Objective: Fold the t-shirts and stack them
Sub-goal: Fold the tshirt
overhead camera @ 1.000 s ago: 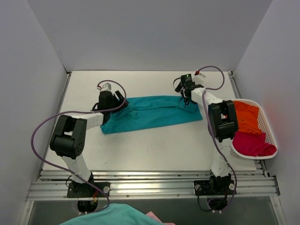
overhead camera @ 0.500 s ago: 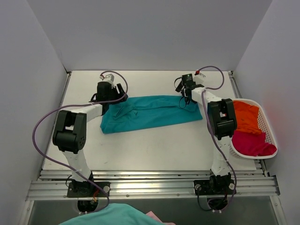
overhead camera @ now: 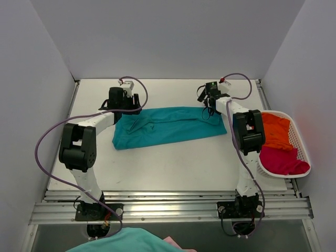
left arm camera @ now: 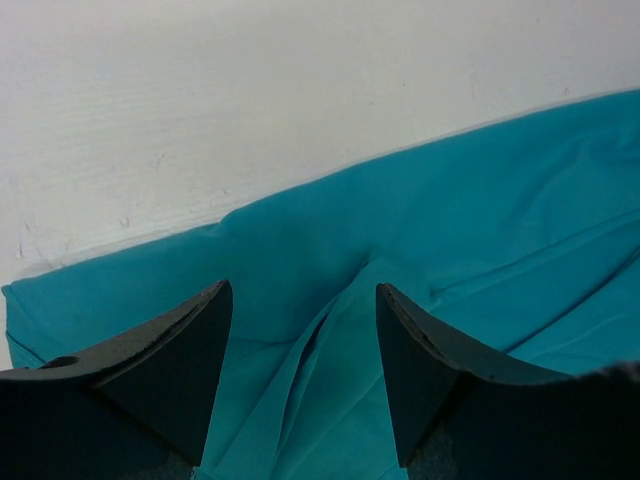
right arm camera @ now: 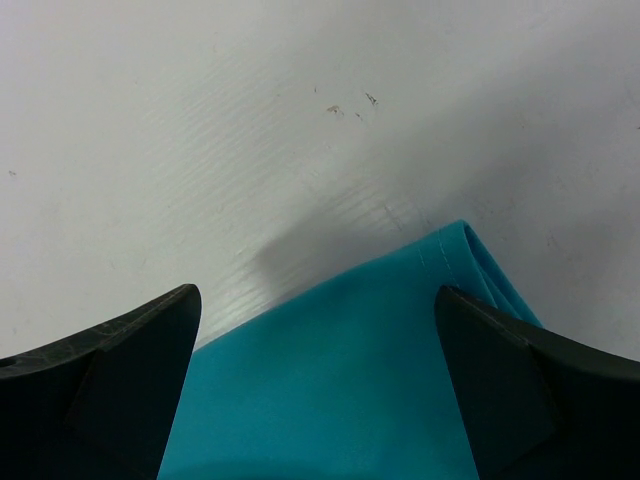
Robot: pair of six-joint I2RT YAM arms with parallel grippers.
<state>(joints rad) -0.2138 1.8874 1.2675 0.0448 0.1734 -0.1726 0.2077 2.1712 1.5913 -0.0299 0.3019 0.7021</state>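
Teal cloth lies folded into a long band across the middle of the top view: we see the teal t-shirt flat on the white bench, its left end a little lower in frame than its right. At the right edge of that view the orange t-shirt and the magenta t-shirt lie bunched in a white lattice basket, orange above magenta in frame. The left jaws sit at the band's upper left corner. In the left wrist view their dark fingers stand apart, a crease of the teal cloth showing between them, and we see nothing gripped. The right jaws sit at the band's upper right corner. Their fingers are spread wide above a folded corner of the shirt and bare bench, holding nothing.
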